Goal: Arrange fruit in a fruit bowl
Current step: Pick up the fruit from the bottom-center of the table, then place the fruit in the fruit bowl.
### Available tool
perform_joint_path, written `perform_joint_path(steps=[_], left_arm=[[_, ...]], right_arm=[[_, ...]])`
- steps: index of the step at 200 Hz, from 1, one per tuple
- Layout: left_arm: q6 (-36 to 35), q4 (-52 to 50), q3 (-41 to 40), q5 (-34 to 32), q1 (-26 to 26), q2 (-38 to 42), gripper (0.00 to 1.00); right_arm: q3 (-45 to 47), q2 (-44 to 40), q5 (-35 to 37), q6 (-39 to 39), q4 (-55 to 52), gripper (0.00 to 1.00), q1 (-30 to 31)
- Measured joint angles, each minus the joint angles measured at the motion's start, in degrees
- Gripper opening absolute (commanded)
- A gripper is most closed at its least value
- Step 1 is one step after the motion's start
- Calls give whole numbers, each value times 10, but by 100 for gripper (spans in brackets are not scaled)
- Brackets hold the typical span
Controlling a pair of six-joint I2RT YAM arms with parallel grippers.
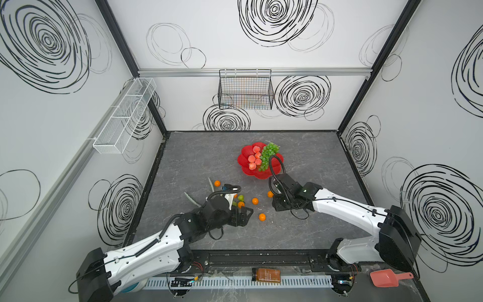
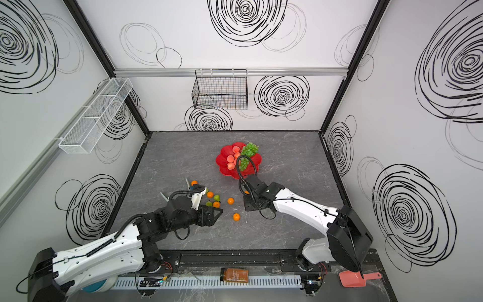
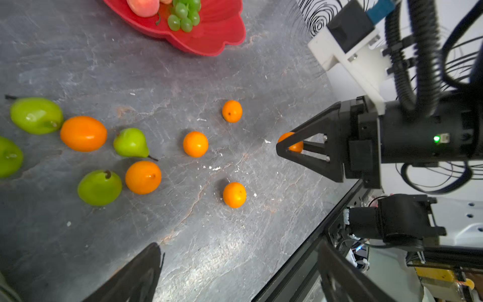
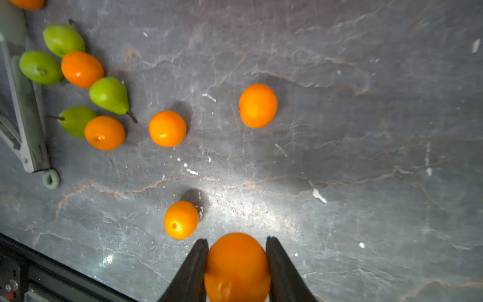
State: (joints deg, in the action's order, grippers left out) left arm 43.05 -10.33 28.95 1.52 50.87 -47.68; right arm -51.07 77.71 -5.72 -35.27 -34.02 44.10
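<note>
In both top views the fruit bowl sits mid-table holding peaches and grapes; in the left wrist view the left gripper gapes wide with nothing in it, facing loose tangerines and pears; in the right wrist view the right gripper pinches a tangerine.

**Grey slab, red bowl, loose fruit**

A grey marbled stone-look tabletop carries a shallow glossy red bowl with a scalloped petal rim, standing mid-width toward the far side; nearer and left of it lie small round orange toy tangerines; four lie apart, two touch a cluster of four small green toy pears and apples; left of the cluster lies a pale grey-green plastic tool, partly hidden; a last tangerine may touch the slab; I cannot tell.
</note>
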Motion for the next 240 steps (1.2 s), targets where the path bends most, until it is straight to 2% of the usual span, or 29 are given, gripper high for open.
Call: perform_joint_path(steps=[40, 128, 189, 240], left_arm=[[-35, 0, 36, 37, -52, -31, 96], [-108, 12, 168, 88, -116, -180, 96], [-146, 24, 287, 111, -141, -309, 96], [-160, 46, 300, 132, -170, -362, 96]], right_arm=[[-43, 2, -2, 33, -9, 37, -52], [-148, 70, -8, 92, -10, 36, -139], [-221, 170, -30, 120, 10, 35, -191], [-306, 282, -37, 136, 17, 35, -208]])
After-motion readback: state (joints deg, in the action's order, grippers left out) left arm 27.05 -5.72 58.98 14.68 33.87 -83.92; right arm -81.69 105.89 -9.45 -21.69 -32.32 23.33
